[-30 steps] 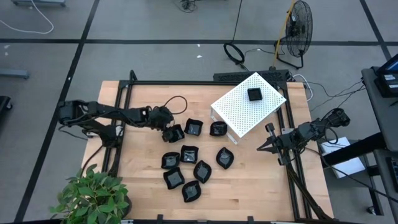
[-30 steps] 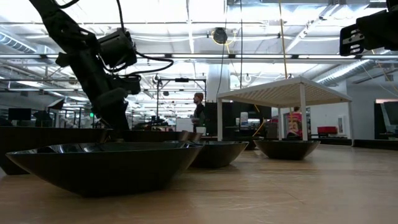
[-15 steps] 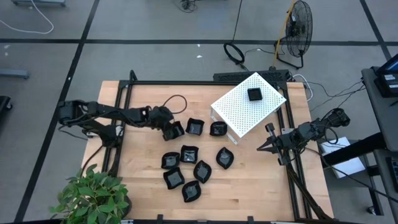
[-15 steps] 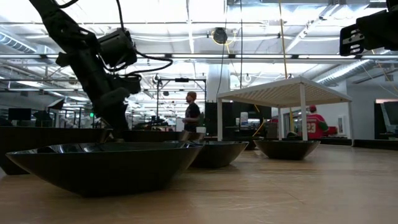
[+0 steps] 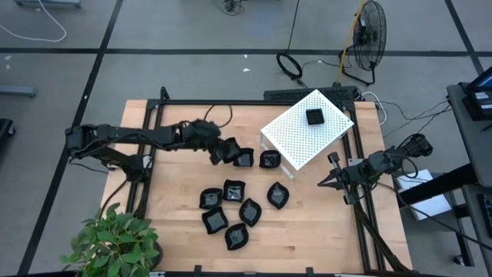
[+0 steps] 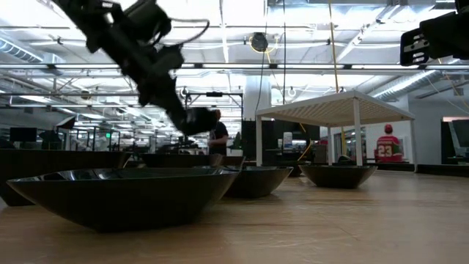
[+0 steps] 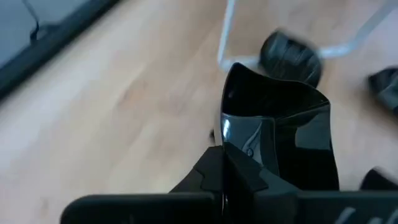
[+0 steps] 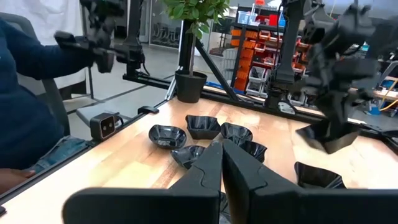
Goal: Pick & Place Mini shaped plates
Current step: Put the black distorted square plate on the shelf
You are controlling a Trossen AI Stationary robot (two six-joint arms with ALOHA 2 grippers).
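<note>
The left tool (image 5: 218,149) is clamped on a black mini plate (image 7: 280,134), seemingly lifted off the bench (image 5: 323,231), while the right tool (image 5: 323,182) waits pinched together.

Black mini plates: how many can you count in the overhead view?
10 plates: one on the white box, one in the left hand, two beside the box, six clustered mid-table. Some may be hidden.

On the counter (image 5: 177,192) the perforated box (image 5: 306,131) sits at the far right, with one plate on top (image 5: 314,116). A group of mini plates (image 5: 231,208) lies in front of it, toward the middle. A potted plant (image 5: 115,242) stands at the near left corner.
</note>
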